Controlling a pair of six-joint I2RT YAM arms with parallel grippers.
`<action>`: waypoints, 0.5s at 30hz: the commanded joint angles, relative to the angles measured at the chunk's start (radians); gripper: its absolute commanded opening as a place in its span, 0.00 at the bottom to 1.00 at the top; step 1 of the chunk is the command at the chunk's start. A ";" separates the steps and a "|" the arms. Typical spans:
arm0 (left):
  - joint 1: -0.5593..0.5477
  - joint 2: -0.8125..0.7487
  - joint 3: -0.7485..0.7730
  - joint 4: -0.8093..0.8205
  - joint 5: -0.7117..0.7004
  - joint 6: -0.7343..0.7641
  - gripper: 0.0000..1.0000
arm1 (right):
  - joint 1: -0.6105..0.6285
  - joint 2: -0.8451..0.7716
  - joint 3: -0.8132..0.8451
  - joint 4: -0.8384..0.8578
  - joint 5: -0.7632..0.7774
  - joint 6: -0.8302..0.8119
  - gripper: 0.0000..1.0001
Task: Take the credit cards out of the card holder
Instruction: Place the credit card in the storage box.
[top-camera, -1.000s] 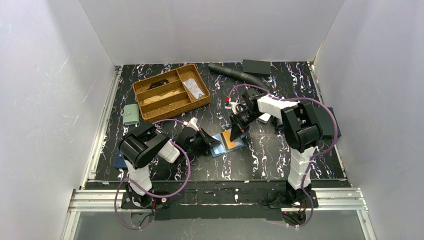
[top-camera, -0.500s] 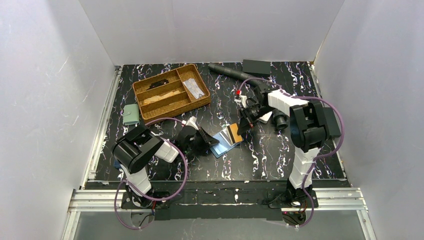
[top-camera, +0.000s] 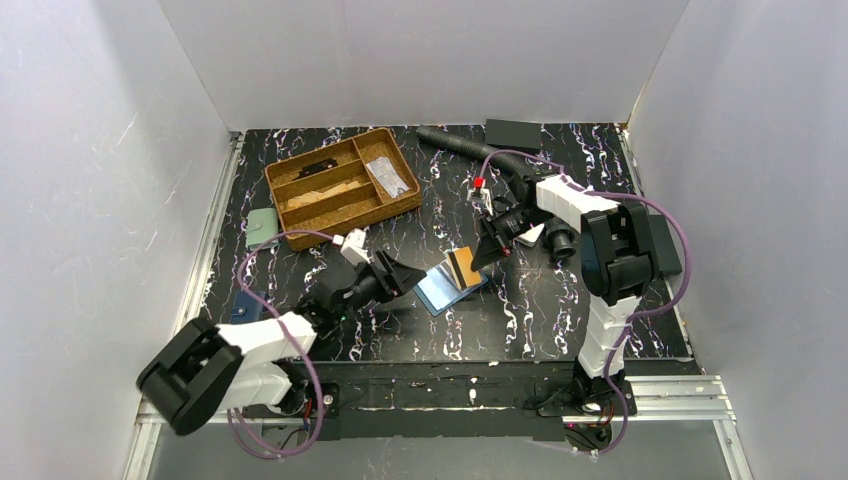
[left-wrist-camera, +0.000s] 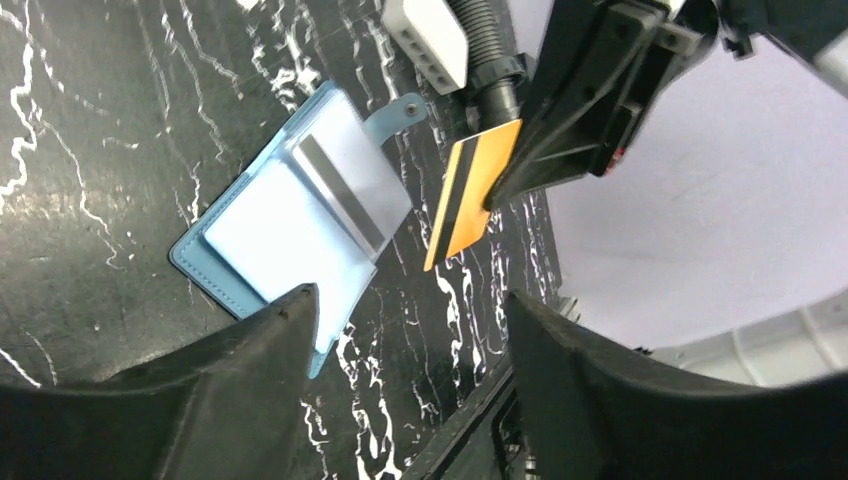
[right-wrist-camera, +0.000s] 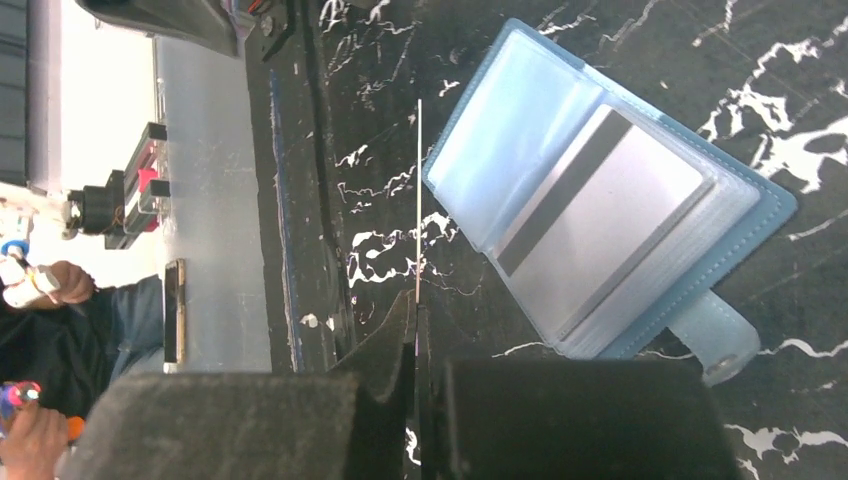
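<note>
The teal-blue card holder (top-camera: 437, 290) lies open on the table, seen closer from the left wrist (left-wrist-camera: 290, 225) and from the right wrist (right-wrist-camera: 745, 225). A pale credit card (left-wrist-camera: 345, 185) with a dark stripe sits in its slot (right-wrist-camera: 600, 220). My right gripper (top-camera: 488, 252) is shut on the orange credit card (top-camera: 462, 267), held clear above the right half of the holder. That card shows its face in the left wrist view (left-wrist-camera: 470, 190) and only its edge in the right wrist view (right-wrist-camera: 418, 200). My left gripper (top-camera: 402, 272) stands open just left of the holder, holding nothing (left-wrist-camera: 410, 310).
A wicker divider tray (top-camera: 342, 185) sits at the back left, a pale green pouch (top-camera: 262, 228) beside it. A navy wallet (top-camera: 238, 316) lies by the left arm. A black hose (top-camera: 478, 150) and a black box (top-camera: 512, 133) are at the back. A white box (left-wrist-camera: 430, 35) lies past the holder.
The right gripper has drawn the orange card out of the holder, up and to the right. The left gripper has opened, let go of the holder and drawn back to the left.
</note>
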 joint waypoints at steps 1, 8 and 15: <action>0.000 -0.173 -0.067 -0.013 -0.029 0.062 0.81 | 0.003 -0.058 0.027 -0.121 -0.105 -0.175 0.01; 0.006 -0.280 -0.131 0.028 0.042 -0.052 0.98 | 0.003 -0.036 0.052 -0.351 -0.172 -0.478 0.01; -0.053 -0.086 0.028 0.046 0.201 0.074 0.88 | 0.032 -0.028 0.036 -0.353 -0.201 -0.484 0.01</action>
